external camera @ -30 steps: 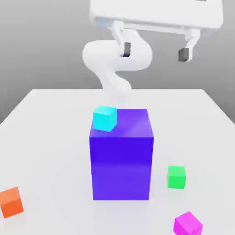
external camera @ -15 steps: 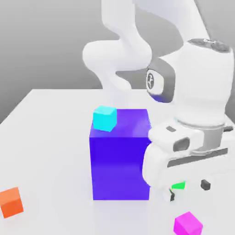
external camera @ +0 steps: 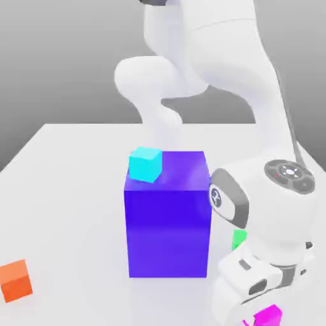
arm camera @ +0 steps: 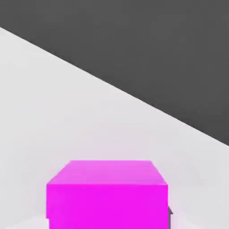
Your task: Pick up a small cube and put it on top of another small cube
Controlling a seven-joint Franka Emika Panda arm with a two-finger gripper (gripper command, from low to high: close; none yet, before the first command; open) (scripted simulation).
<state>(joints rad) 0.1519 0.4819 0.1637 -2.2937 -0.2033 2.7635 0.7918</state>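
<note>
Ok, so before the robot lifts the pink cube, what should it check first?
1. Gripper down at the pink cube: ok. In the exterior view the hand sits right over it at the table's near edge.
2. Gripper shut on the pink cube: cannot tell. The cube sits close up in the hand view, but no grip is visible.
3. Green cube free to receive it: cannot tell. The arm hides most of it.
4. Big blue block out of the way: not ok. It stands right beside the arm, so lift straight up first.
5. Cyan cube steady on the blue block: ok.
6. Orange cube out of the path: ok, far off at the exterior view's left.
</note>
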